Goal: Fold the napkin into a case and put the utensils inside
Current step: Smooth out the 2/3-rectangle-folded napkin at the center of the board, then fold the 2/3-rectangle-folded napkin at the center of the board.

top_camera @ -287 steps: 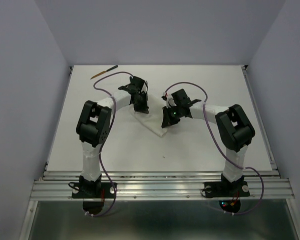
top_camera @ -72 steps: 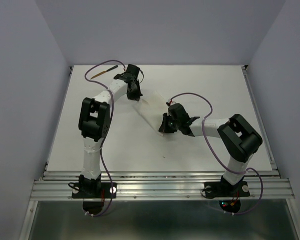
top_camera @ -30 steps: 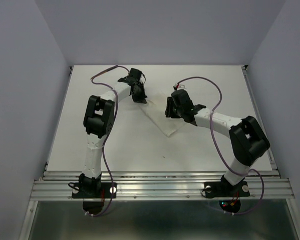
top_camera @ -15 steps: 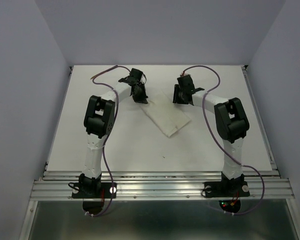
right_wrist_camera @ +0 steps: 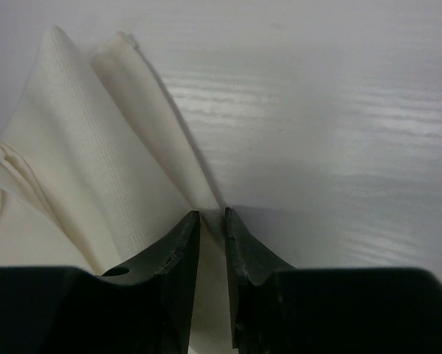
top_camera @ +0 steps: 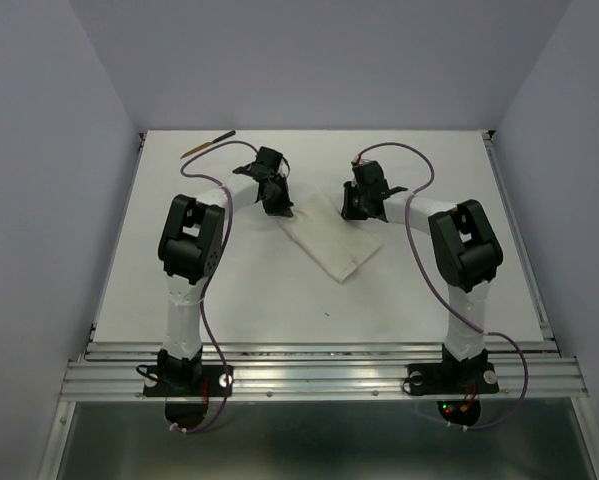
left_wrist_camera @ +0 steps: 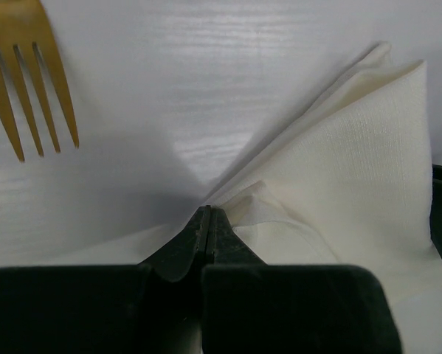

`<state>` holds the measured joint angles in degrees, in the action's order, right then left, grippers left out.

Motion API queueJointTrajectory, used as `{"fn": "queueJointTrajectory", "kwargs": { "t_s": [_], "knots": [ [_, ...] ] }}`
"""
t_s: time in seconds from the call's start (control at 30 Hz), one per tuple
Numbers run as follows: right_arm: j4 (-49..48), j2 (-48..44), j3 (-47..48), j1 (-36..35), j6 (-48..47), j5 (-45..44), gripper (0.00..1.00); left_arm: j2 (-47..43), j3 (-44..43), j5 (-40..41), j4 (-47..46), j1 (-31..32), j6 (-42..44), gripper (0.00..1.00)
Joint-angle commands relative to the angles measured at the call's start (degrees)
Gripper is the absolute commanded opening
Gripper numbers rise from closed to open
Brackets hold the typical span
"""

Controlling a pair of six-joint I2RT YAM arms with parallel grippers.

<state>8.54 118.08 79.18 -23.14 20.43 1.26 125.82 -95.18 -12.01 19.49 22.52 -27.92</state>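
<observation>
Plain white table (top_camera: 179, 290) with a faint wood grain, walled by pale lilac panels, bearing one napkin (top_camera: 334, 245): soft woven white cloth, folded into a long slanted band at mid-table. Two black tools, both clamped on it: left tool (left_wrist_camera: 206, 217) pinched tight on a corner pulled into a peak, right tool (right_wrist_camera: 210, 217) nipping a raised fold, only a slim gap between its jaws. One thin brown utensil (top_camera: 207, 144) with a dark end near the far left corner, well apart from the cloth; the golden four-tined fork (left_wrist_camera: 18, 22) in the left wrist view is the same piece.
</observation>
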Motion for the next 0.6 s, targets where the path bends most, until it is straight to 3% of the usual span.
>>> {"fn": "queueJointTrajectory", "kwargs": {
  "t_s": [0.0,0.23,0.3,0.33,0.57],
  "knots": [
    [1.9,-2.2,-4.6,-3.4,-2.0,5.4,0.26,-6.1,7.3,0.8,0.3,0.9,0.6,0.0],
    [3.6,-7.7,-10.4,-5.5,-3.0,6.2,0.26,-15.8,18.9,2.2,-1.8,2.3,-1.1,0.0],
    [4.1,-10.1,-11.4,-5.5,-1.8,2.6,0.29,-18.4,21.3,2.2,-2.1,2.6,-1.3,0.0],
    [5.7,-11.9,-11.3,-5.5,-0.9,-4.9,0.34,-19.4,22.1,2.1,-2.1,2.9,-1.2,0.0],
    [12.0,-20.7,-7.8,-5.5,-1.0,-12.7,0.46,-19.7,21.6,2.1,-2.2,3.4,-1.0,0.0]
  ]
}}
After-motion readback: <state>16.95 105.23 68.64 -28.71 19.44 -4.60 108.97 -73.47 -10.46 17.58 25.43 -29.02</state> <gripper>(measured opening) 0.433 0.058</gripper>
